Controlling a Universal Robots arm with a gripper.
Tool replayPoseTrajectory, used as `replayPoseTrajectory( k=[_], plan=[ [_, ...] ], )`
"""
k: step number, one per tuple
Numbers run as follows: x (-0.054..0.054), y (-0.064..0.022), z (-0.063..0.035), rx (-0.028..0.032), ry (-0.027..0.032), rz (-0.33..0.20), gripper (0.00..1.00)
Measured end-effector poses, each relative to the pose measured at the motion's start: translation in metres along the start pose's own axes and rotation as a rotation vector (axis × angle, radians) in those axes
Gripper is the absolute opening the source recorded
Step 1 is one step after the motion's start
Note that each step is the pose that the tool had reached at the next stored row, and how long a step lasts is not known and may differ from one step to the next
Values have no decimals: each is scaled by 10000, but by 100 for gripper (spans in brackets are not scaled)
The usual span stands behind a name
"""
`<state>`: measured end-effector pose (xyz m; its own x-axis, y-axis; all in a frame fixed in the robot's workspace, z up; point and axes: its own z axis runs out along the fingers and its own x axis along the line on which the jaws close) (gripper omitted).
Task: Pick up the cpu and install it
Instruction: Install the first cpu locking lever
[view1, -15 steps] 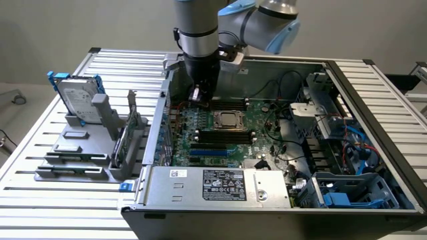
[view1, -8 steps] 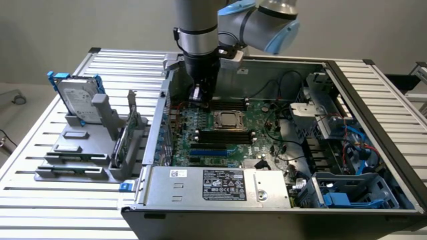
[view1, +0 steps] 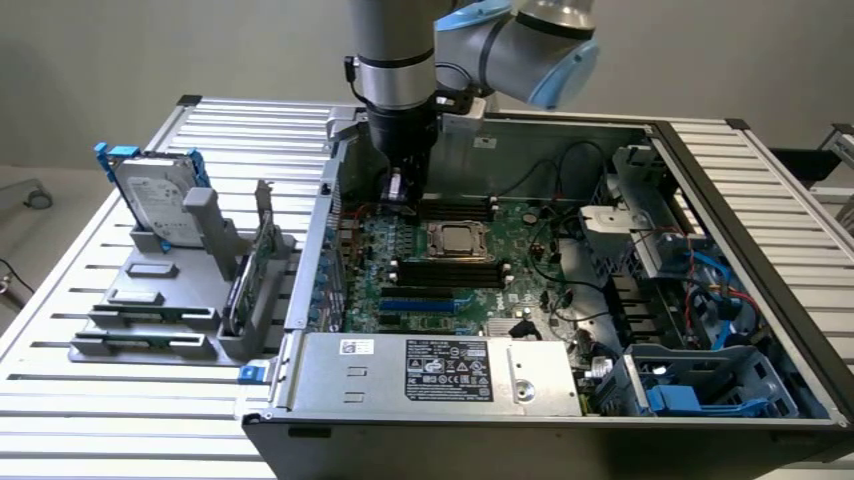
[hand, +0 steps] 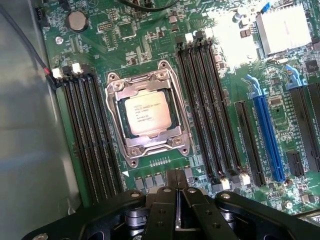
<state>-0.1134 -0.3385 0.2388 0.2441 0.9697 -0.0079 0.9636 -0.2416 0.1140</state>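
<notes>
Exterior view: grey Universal Robots arm reaching down into open dark computer case (view1: 747, 200) on slatted metal surface (view1: 80, 400). Black pincer (view1: 396, 190) low over green motherboard (view1: 467, 270), just beside far wall of case, toward the exterior view's left of dark metal-framed square socket (view1: 454, 240). Small flat square cpu with silver-grey metal top (view1: 455, 239) seated inside that socket, not in pincer. Silver hard drive with blue brackets (view1: 154, 195) upright in grey holder on surface, well apart, outside case. Fingertips hard to make out here against dark board; contact with board not readable.

Wrist view: black pincer (hand: 176, 187) with fingers (hand: 165, 200) pressed together, nothing between them. cpu (hand: 148, 112) lying flat in socket (hand: 148, 116), pale rim visible all round, looks level. Black memory slots (hand: 87, 135) on both sides, blue expansion slot (hand: 267, 135) further off.

Judgement: placing looks done, pincer empty and clear of chip. To do well here: keep closed fingers off socket frame and memory slots, stay straight above board, avoid red-black cable (hand: 30, 50) near case wall.

Unclear: whether socket frame is latched, lever position not readable; print on chip lid too small; glare washing out board near pale heatsink (hand: 285, 27); pincer base cut off at frame edge.
</notes>
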Motion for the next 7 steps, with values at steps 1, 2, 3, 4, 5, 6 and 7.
replayPoseTrajectory(
  k=[1,2,3,4,5,6,7],
  plan=[
    [0,1,0,25,-4,-29,11],
    [0,1,0,26,-4,-30,11],
    [0,0,0,27,-4,-30,11],
    [0,1,-1,27,-5,-31,11],
    [0,1,0,27,-4,-31,11],
    [0,1,0,27,-4,-31,11],
    [0,1,0,27,-4,-31,11]
  ],
)
